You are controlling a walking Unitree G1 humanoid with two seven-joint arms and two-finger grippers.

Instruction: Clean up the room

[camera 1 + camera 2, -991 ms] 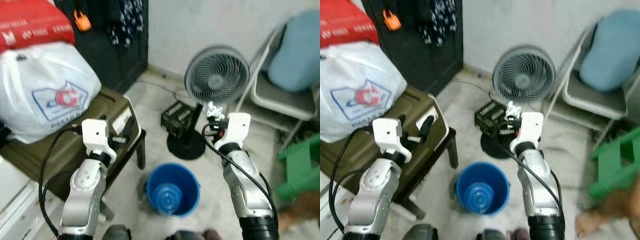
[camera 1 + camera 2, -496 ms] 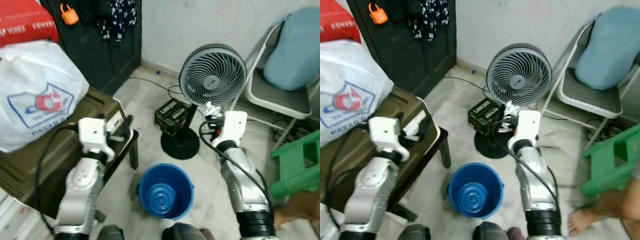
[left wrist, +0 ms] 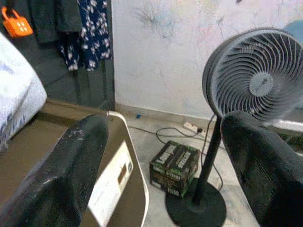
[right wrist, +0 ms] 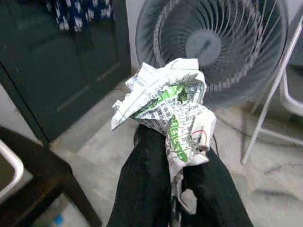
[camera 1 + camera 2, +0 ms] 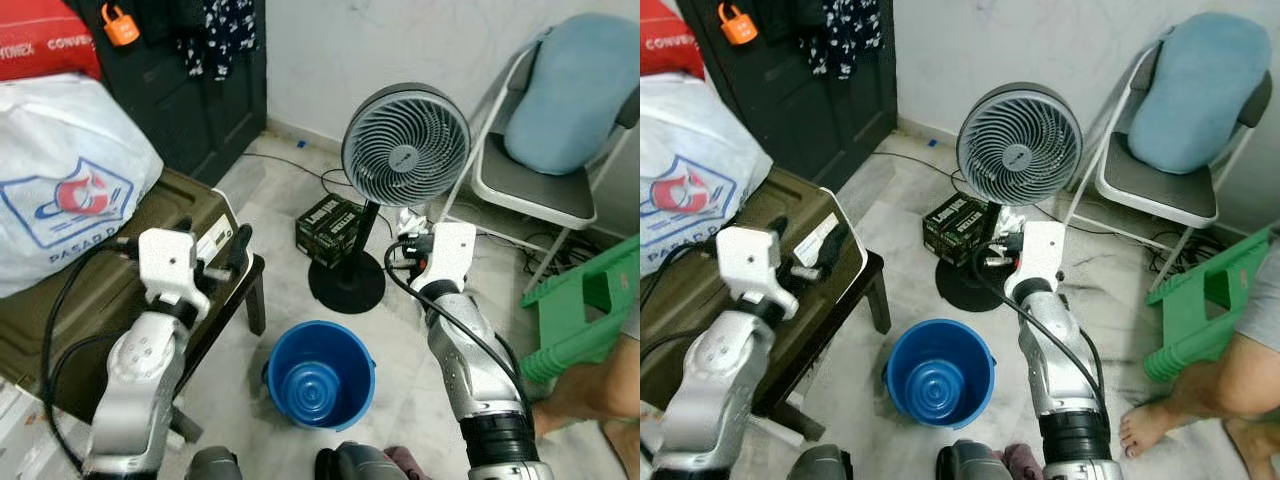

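My right gripper (image 5: pixel 408 236) is shut on a crumpled wad of printed white and green paper (image 4: pixel 166 100), held up in front of the fan's pole. The paper (image 5: pixel 407 220) sticks out above the fingers (image 4: pixel 142 179). A blue bucket (image 5: pixel 352 388) stands empty on the marble floor, below and between my two arms. My left gripper (image 5: pixel 214 250) is raised over the corner of the low table, open, with nothing between its two wide-apart black fingers (image 3: pixel 75 165).
A standing fan (image 5: pixel 405 146) and a black box (image 5: pixel 330 222) are just ahead. A folding chair (image 5: pixel 532 188) with a blue cushion (image 5: pixel 566 92) and a green stool (image 5: pixel 585 308) stand right. A person's leg (image 5: pixel 598 384) is at right. An olive case (image 5: pixel 60 300) and white bag (image 5: pixel 60 185) sit left.
The whole view has shifted, so the camera moved; the fan and chair now sit closer to centre. A person's leg has come further into view at the right. Both arms have moved.
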